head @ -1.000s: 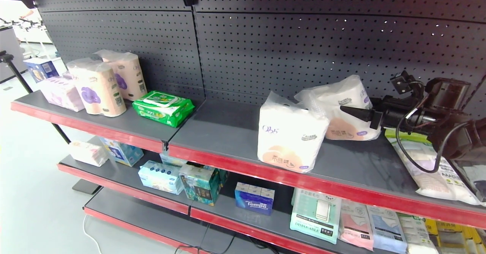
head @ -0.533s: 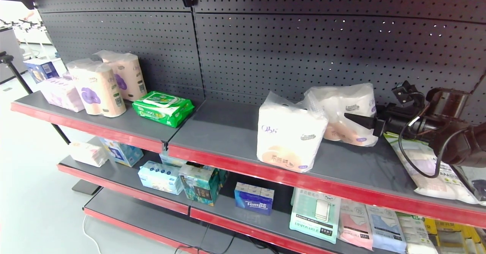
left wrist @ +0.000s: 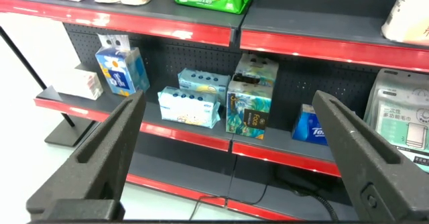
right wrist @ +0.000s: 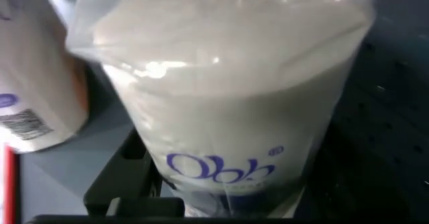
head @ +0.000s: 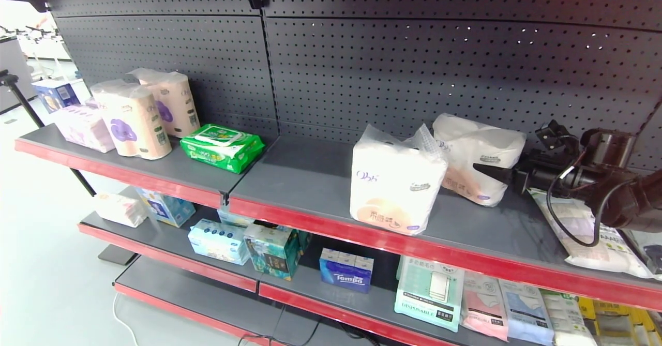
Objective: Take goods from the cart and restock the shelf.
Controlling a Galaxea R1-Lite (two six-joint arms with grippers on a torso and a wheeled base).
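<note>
Left wrist view: left gripper spread wide, nothing between its two dark fingers, facing a lower shelf. Along that lower shelf, from left: small white pack, blue carton, light-blue tissue pack, teal box, dark-blue tissue block, pale green packet at the right edge.

Head view, far left, on the top grey shelf with its red front edge: blue box at the back, pale lilac pack in front of it. Just right of these, two tall pink-wrapped roll packs, upright, one behind the other. Next along, flat green wipes pack, near the seam between the two shelf boards. Right of centre, white roll pack, upright at the front edge. Close behind it and to its right, second white roll pack, tilted, near the black pegboard; cannot tell whether its lower end rests on the shelf. Pinching that second pack from the right: right gripper, one dark finger across the pack's front, the other hidden behind. Right wrist view: same pack's clear wrap close up between dark fingers. Far right, flat pastel packets lying under the right arm.
</note>
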